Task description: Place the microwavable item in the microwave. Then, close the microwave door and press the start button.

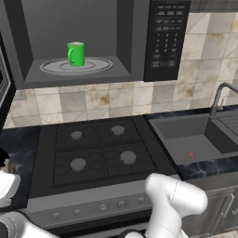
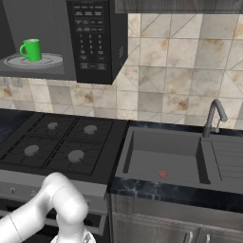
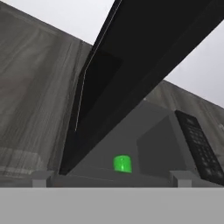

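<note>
The bright green mug [image 1: 76, 54] [image 2: 31, 50] stands upright on the round glass turntable [image 1: 95, 66] inside the black microwave [image 1: 135, 42] [image 2: 66, 47]. Nothing is touching it. The microwave door [image 1: 3, 79] is swung open to the left. In the hand view I look up from below at the door [image 3: 144, 65], with the mug [image 3: 122, 164] small beyond its lower edge and the keypad [image 3: 199, 144] to the right. My gripper [image 3: 111, 179] is open, its fingertips [image 3: 41, 178] wide apart with nothing between them, well short of the door.
Under the microwave lies a black gas stove [image 1: 100, 153] [image 2: 52, 142] with knobs along its front. To its right are a dark sink [image 1: 190, 139] [image 2: 163, 159] and a grey faucet [image 1: 218, 100] [image 2: 213, 116]. A tiled wall runs behind.
</note>
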